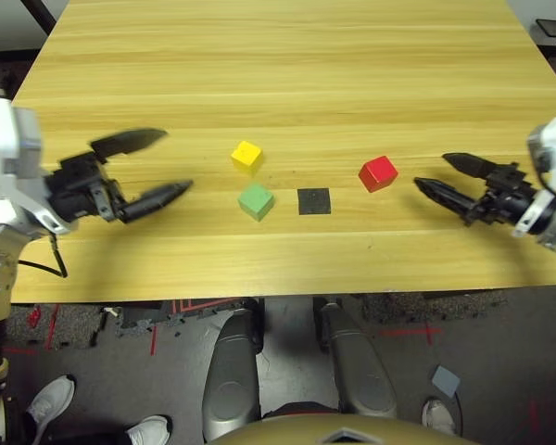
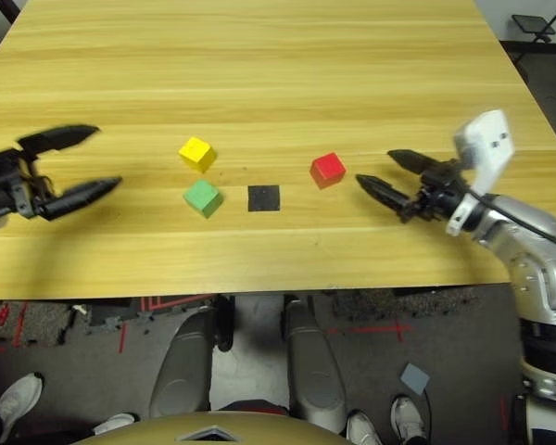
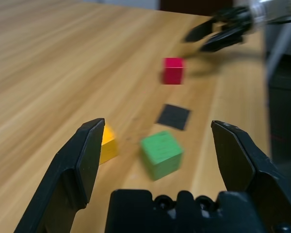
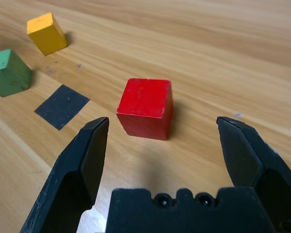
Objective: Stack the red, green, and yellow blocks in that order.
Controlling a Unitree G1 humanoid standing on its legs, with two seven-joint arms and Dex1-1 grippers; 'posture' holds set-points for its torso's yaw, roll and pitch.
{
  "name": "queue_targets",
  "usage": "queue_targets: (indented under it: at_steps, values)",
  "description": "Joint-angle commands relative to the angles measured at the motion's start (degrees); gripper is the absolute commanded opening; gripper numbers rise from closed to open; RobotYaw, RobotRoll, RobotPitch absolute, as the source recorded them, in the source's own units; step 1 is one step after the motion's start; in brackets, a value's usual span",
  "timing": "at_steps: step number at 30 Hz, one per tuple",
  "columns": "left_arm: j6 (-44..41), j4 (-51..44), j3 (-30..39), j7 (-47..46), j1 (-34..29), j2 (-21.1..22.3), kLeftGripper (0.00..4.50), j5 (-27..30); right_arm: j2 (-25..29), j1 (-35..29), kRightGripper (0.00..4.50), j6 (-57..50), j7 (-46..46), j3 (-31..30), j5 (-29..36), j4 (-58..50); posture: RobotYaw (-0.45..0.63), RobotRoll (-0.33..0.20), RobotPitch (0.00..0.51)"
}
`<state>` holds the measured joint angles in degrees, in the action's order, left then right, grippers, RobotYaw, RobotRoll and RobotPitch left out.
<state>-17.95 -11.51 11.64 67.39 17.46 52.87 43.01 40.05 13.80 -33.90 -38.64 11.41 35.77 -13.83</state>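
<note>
Jaws spread wide, the right gripper (image 1: 434, 172) is facing the red block (image 1: 378, 173) lying just ahead, nearer than the left gripper (image 1: 173, 163).

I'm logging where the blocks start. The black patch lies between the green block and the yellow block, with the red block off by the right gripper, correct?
Not quite. The black patch lies between the green block and the red block; the yellow block sits just beyond the green one, as the left eye view shows. The red block is indeed nearest the right gripper.
</note>
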Motion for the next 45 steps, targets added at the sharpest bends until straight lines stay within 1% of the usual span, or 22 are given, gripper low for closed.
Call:
queue_targets:
  at_steps: [1, 4, 8, 18, 26, 27, 28, 32, 33, 36, 38, 39, 41, 43, 45]
  values:
    - [-1.81, -0.71, -3.15, 1.04, 1.45, -0.83, 4.47, -1.51, -2.00, 0.19, 4.50, -0.17, 2.01, -2.42, -2.32, -1.20, -0.05, -0.163, 0.296]
    - [-3.23, -1.65, -4.66, 0.60, 3.00, -1.55, 4.47, -1.97, -3.59, 0.92, 4.50, -0.03, 2.92, -4.16, -3.86, -0.77, -0.04, -0.159, 0.301]
    - [-4.54, -2.08, -4.89, 0.17, 4.14, -2.02, 4.47, -2.33, -5.62, 2.36, 4.50, 1.07, 3.46, -6.16, -6.11, 0.79, -0.01, -0.151, 0.310]
    - [-7.24, -5.16, -3.13, -0.71, 2.70, -1.04, 4.47, -2.06, -10.22, 7.51, 4.50, 5.22, 4.98, -8.00, -11.88, 6.95, 0.05, -0.138, 0.325]
    - [-8.71, -6.73, -2.03, -1.82, 2.09, -1.43, 4.47, -1.84, -12.24, 8.47, 4.50, 6.01, 6.06, -8.90, -14.80, 8.64, 0.06, -0.135, 0.327]
    - [-8.85, -6.85, -1.93, -1.91, 2.05, -1.46, 4.50, -1.83, -12.40, 8.38, 4.11, 5.77, 6.15, -9.11, -15.04, 8.57, 0.06, -0.135, 0.327]
    - [-9.01, -6.96, -1.79, -2.06, 2.03, -1.49, 4.50, -1.78, -12.66, 8.24, 3.90, 5.53, 6.25, -9.37, -15.25, 8.43, 0.07, -0.135, 0.327]
    - [-9.16, -7.11, -1.31, -2.40, 1.87, -1.50, 4.50, -1.83, -12.57, 8.09, 2.40, 3.94, 6.37, -10.05, -15.75, 7.30, 0.07, -0.136, 0.327]
    - [-9.19, -7.18, -1.25, -2.46, 1.81, -1.50, 4.50, -1.80, -12.27, 8.07, 2.12, 3.37, 6.28, -10.18, -15.75, 6.93, 0.07, -0.136, 0.326]
    - [-9.19, -7.14, -1.03, -2.47, 1.75, -1.45, 4.50, -1.82, -10.54, 9.21, 2.11, 2.32, 4.07, -10.31, -14.98, 5.84, 0.07, -0.135, 0.324]
    - [-9.22, -6.96, -0.93, -2.35, 1.96, -1.34, 4.50, -1.86, -9.14, 11.09, 2.11, 1.47, 0.03, -10.09, -12.52, 5.54, 0.07, -0.134, 0.324]
    - [-9.14, -6.64, -0.93, -2.08, 2.38, -1.16, 4.50, -1.94, -7.75, 13.00, 2.11, 1.35, -4.47, -10.00, -10.43, 6.30, 0.07, -0.134, 0.324]
    - [-8.98, -5.79, -1.10, -1.60, 3.34, -0.94, 4.50, -2.19, -4.87, 16.48, 2.11, 3.03, -13.80, -10.77, -8.33, 9.24, 0.06, -0.138, 0.318]
    - [-8.65, -4.61, -1.48, -1.09, 4.47, -0.99, 4.50, -2.60, -2.39, 20.22, 2.11, 6.62, -23.50, -13.05, -8.67, 14.21, 0.05, -0.140, 0.312]
    - [-8.30, -3.75, -1.83, -0.64, 5.22, -1.13, 4.50, -3.05, -1.23, 22.92, 2.11, 9.61, -29.71, -15.15, -9.83, 18.20, 0.05, -0.141, 0.309]
